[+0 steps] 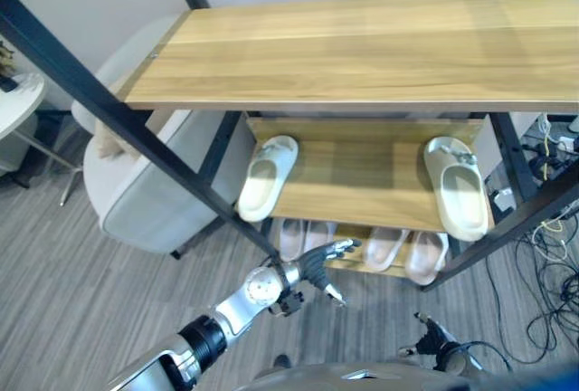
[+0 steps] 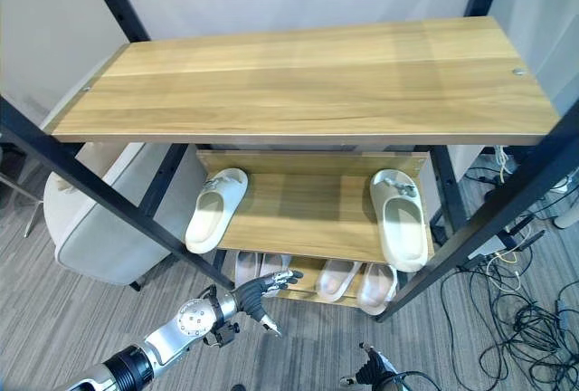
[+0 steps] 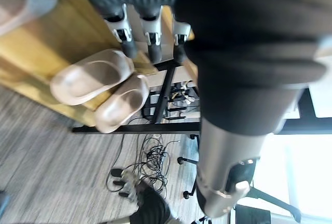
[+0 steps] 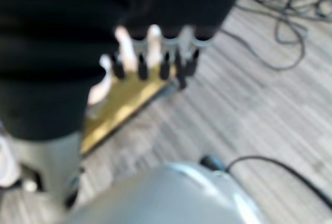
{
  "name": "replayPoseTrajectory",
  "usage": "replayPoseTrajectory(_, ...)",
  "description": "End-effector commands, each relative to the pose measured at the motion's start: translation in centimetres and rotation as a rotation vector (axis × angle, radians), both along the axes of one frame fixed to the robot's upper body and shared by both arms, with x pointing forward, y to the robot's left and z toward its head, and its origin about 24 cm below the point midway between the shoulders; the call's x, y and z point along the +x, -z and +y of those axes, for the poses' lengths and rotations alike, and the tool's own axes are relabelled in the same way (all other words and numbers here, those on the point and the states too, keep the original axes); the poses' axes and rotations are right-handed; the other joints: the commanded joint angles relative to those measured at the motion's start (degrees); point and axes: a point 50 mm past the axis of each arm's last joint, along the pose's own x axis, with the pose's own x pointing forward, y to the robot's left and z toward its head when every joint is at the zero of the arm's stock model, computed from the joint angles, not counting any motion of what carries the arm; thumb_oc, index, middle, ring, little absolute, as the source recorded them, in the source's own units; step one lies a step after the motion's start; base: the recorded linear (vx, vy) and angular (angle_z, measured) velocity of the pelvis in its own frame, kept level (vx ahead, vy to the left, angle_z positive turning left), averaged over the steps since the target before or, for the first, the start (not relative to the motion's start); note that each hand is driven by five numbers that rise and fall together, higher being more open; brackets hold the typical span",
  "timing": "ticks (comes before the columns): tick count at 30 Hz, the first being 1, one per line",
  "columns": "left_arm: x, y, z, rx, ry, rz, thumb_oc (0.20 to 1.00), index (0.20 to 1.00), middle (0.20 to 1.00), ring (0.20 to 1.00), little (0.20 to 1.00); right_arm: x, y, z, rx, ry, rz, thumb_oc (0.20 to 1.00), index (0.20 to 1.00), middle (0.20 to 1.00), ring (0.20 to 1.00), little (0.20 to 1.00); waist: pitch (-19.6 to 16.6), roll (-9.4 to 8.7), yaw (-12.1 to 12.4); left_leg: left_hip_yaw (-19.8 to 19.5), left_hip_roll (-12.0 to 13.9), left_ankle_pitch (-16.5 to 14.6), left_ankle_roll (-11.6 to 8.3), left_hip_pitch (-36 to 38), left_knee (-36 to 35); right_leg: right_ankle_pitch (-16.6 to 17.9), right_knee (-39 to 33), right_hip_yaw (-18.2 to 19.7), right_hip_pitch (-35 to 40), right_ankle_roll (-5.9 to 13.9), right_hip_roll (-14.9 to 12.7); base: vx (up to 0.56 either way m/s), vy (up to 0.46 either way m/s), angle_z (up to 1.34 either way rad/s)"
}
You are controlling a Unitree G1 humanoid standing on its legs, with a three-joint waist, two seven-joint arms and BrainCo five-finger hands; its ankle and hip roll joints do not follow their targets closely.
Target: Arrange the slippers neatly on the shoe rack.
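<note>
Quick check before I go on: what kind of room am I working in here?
Probably an office or lab corner: a wooden shoe rack on a black frame, a pale upholstered chair, and loose cables across the grey plank floor.

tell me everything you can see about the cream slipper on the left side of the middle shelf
The cream slipper is a slide of smooth, foam-like material with a broad strap across the front and a thick sole. It lies sole down on the middle shelf at its left end, set at an angle: strap end toward the back, heel end jutting past the shelf's front edge beside a black diagonal brace. Nothing touches it but the shelf. Its mate lies far off at the right end. The left hand hovers below, open, holding nothing.
</note>
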Motion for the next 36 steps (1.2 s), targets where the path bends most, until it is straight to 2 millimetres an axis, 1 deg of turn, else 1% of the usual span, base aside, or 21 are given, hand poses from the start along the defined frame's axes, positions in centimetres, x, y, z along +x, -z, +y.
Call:
replayPoseTrajectory(1, 2.2, -4.0, -1.0, -0.127, 0.022, -0.135, 1.000, 1.000, 1.000, 1.000, 1.000, -1.8, 0.7, 1.1, 0.036, 0.005, 0.049, 1.000, 1.000, 1.000, 1.000, 1.000, -2.91, -1.16, -0.53, -1.21, -1.50, -3.35, -3.35, 0.15, 0.25, 12.98, -9.09, 0.69, 1.54, 6.03, -4.85, 0.00, 0.000, 0.00)
replayPoseTrajectory(4, 2.8, -5.4, -1.1, -0.162, 0.005, -0.187, 1.000, 1.000, 1.000, 1.000, 1.000, -2.5, 0.9, 1.4, 0.043, 0.007, 0.070, 1.000, 1.000, 1.000, 1.000, 1.000, -3.11, -1.71, -0.31, -1.19, -1.66, -3.55, -3.24, 0.53, 0.25, 13.05, -9.73, 0.71, 2.34, 6.09, -4.89, 0.00, -0.005, 0.08)
replayPoseTrajectory(5, 3.6, -6.0, -0.8, -0.185, -0.050, -0.215, 1.000, 1.000, 1.000, 1.000, 1.000, -3.0, 1.0, 1.6, 0.048, 0.008, 0.086, 1.000, 1.000, 1.000, 1.000, 1.000, -3.20, -2.03, -0.12, -1.25, -1.73, -3.62, -3.25, 0.68, 0.25, 13.20, -10.17, 0.56, 2.76, 6.11, -4.95, -0.02, -0.002, 0.12)
replayPoseTrajectory(8, 3.9, -6.5, -0.5, -0.192, -0.070, -0.233, 1.000, 1.000, 1.000, 1.000, 1.000, -3.1, 1.1, 1.7, 0.051, 0.009, 0.093, 1.000, 1.000, 1.000, 1.000, 1.000, -3.21, -2.18, -0.02, -1.25, -1.70, -3.65, -3.25, 0.78, 0.25, 13.26, -10.35, 0.51, 2.97, 6.10, -4.99, 0.00, 0.000, 0.02)
replayPoseTrajectory(10, 5.4, -8.0, 1.2, -0.211, -0.202, -0.323, 1.000, 1.000, 1.000, 1.000, 1.000, -3.9, 1.3, 2.2, 0.070, 0.020, 0.116, 1.000, 1.000, 1.000, 1.000, 1.000, -3.37, -2.91, 0.52, -1.50, -1.79, -3.64, -3.19, 0.83, 0.25, 13.51, -10.90, 0.06, 3.48, 6.15, -5.08, 0.00, 0.000, 0.00)
replayPoseTrajectory(11, 5.6, -8.6, 1.8, -0.213, -0.230, -0.358, 1.000, 1.000, 1.000, 1.000, 1.000, -4.0, 1.4, 2.3, 0.072, 0.026, 0.118, 1.000, 1.000, 1.000, 1.000, 1.000, -3.37, -3.06, 0.75, -1.61, -1.82, -3.62, -3.20, 0.78, 0.25, 13.56, -11.02, 0.07, 3.52, 6.15, -5.07, -0.05, 0.004, 0.02)
replayPoseTrajectory(12, 7.7, -18.6, 2.2, -0.349, -0.156, -0.566, 1.000, 1.000, 1.000, 1.000, 1.000, -4.3, 1.4, 2.0, 0.086, 0.052, 0.124, 1.000, 1.000, 1.000, 1.000, 1.000, -3.95, -2.79, 1.35, -1.74, -1.85, -2.81, -2.99, 0.13, 0.25, 14.15, -11.36, -0.41, 3.37, 6.28, -5.15, -0.03, 0.011, -0.08)
replayPoseTrajectory(13, 5.3, -15.9, 3.5, -0.329, -0.179, -0.578, 1.000, 1.000, 1.000, 1.000, 1.000, -4.3, 1.4, 2.3, 0.090, 0.084, 0.105, 1.000, 1.000, 1.000, 1.000, 1.000, -3.59, -3.11, 1.99, -1.98, -1.96, -3.35, -3.13, 0.36, 0.25, 13.70, -11.35, -0.74, 3.88, 6.22, -5.27, -0.11, 0.008, -0.07)
replayPoseTrajectory(14, 1.7, -12.6, 5.2, -0.278, -0.232, -0.546, 1.000, 1.000, 1.000, 1.000, 1.000, -3.1, 1.3, 2.4, 0.083, 0.101, 0.084, 1.000, 1.000, 1.000, 1.000, 1.000, -2.77, -3.75, 4.03, -2.27, -1.97, -2.70, -3.14, -0.17, 0.25, 14.19, -11.43, -0.75, 3.53, 6.02, -5.10, -0.05, 0.007, 0.01)
replayPoseTrajectory(15, 1.6, -12.6, 5.3, -0.276, -0.234, -0.543, 1.000, 1.000, 1.000, 1.000, 1.000, -3.2, 1.3, 2.4, 0.083, 0.099, 0.087, 1.000, 1.000, 1.000, 1.000, 1.000, -2.96, -3.82, 3.95, -2.23, -1.99, -3.26, -3.21, 0.10, 0.25, 13.74, -11.50, -0.76, 3.82, 6.08, -5.13, -0.09, -0.002, 0.02)
replayPoseTrajectory(16, 0.1, -11.7, 5.6, -0.219, -0.238, -0.574, 1.000, 1.000, 1.000, 1.000, 1.000, -3.0, 1.3, 2.8, 0.092, 0.096, 0.070, 1.000, 1.000, 1.000, 1.000, 1.000, -2.66, -4.19, 4.75, -2.21, -2.00, -3.49, -3.14, 0.07, 0.25, 13.84, -11.86, -0.74, 3.81, 6.16, -5.09, 0.00, 0.000, 0.00)
replayPoseTrajectory(18, 0.0, -11.3, 5.5, -0.184, -0.240, -0.589, 1.000, 1.000, 1.000, 1.000, 1.000, -3.1, 1.3, 3.0, 0.093, 0.090, 0.063, 1.000, 1.000, 1.000, 1.000, 1.000, -2.67, -4.30, 4.73, -2.17, -2.01, -3.54, -3.14, 0.04, 0.25, 14.03, -12.17, -0.68, 3.79, 6.16, -5.05, -0.04, -0.009, 0.08)
replayPoseTrajectory(21, 0.4, -11.1, 5.2, -0.094, -0.234, -0.659, 1.000, 1.000, 1.000, 1.000, 1.000, -3.1, 1.3, 3.2, 0.096, 0.078, 0.056, 1.000, 1.000, 1.000, 1.000, 1.000, -2.87, -4.56, 4.39, -1.97, -1.95, -3.59, -3.21, -0.07, 0.25, 14.38, -12.88, -0.66, 3.90, 6.17, -5.09, -0.01, -0.013, 0.08)
replayPoseTrajectory(22, 0.8, -11.1, 5.2, -0.059, -0.246, -0.703, 1.000, 1.000, 1.000, 1.000, 1.000, -3.1, 1.2, 3.3, 0.098, 0.074, 0.051, 1.000, 1.000, 1.000, 1.000, 1.000, -3.03, -4.67, 3.91, -1.73, -1.93, -3.66, -3.26, 0.07, 0.25, 14.37, -12.98, -0.64, 3.99, 6.14, -5.06, 0.00, 0.000, 0.00)
replayPoseTrajectory(25, 1.2, -10.6, 5.1, -0.019, -0.254, -0.729, 1.000, 1.000, 1.000, 1.000, 1.000, -3.1, 1.2, 3.3, 0.096, 0.077, 0.044, 1.000, 1.000, 1.000, 1.000, 1.000, -3.12, -4.69, 3.50, -1.59, -1.89, -3.75, -3.26, 0.33, 0.25, 14.29, -13.07, -0.58, 4.21, 6.04, -5.00, 0.00, 0.000, 0.00)
replayPoseTrajectory(30, 1.5, -9.5, 4.6, 0.040, -0.239, -0.735, 1.000, 1.000, 1.000, 1.000, 1.000, -3.4, 1.2, 3.1, 0.089, 0.069, 0.045, 1.000, 1.000, 1.000, 1.000, 1.000, -3.25, -4.54, 2.63, -1.11, -1.83, -4.02, -3.18, 0.74, 0.25, 14.72, -13.49, -0.10, 4.20, 6.03, -4.91, 0.00, -0.010, -0.05)
replayPoseTrajectory(31, 1.5, -9.0, 4.6, 0.052, -0.243, -0.719, 1.000, 1.000, 1.000, 1.000, 1.000, -3.5, 1.2, 3.1, 0.082, 0.062, 0.047, 1.000, 1.000, 1.000, 1.000, 1.000, -3.30, -4.47, 2.44, -0.84, -1.70, -4.07, -3.09, 0.76, 0.25, 14.97, -13.59, 0.05, 4.01, 6.11, -4.95, -0.01, -0.013, -0.11)
replayPoseTrajectory(36, 1.9, -7.6, 4.5, 0.134, -0.241, -0.722, 1.000, 1.000, 1.000, 1.000, 1.000, -3.1, 1.1, 3.1, 0.071, 0.052, 0.030, 1.000, 1.000, 1.000, 1.000, 1.000, -3.37, -4.18, 2.01, -0.34, -1.39, -4.03, -2.98, 0.68, 0.25, 15.32, -13.97, 1.05, 3.41, 6.08, -4.89, 0.00, -0.007, -0.17)
